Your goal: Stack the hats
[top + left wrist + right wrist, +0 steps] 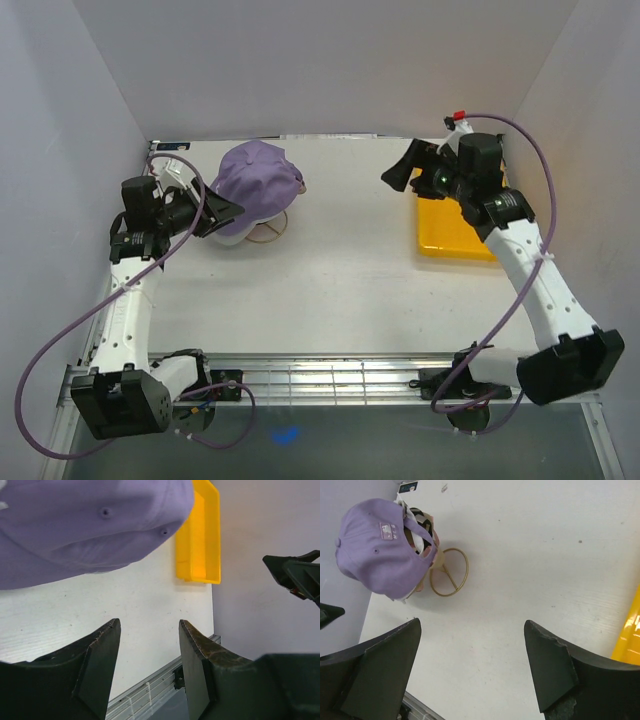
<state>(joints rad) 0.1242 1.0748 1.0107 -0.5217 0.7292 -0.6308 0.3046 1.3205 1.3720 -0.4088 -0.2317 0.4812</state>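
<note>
Purple cap [255,185] tops the pile at the worktop's [330,280] far left. Lower caps [420,536] are mostly hidden, only white, black and pinkish edges peeking out. Left hand [147,625] is just beside the pile, spread, empty. Right hand [470,622] is spread wide, empty, over the yellow tray [455,235], well apart from the caps.
</note>
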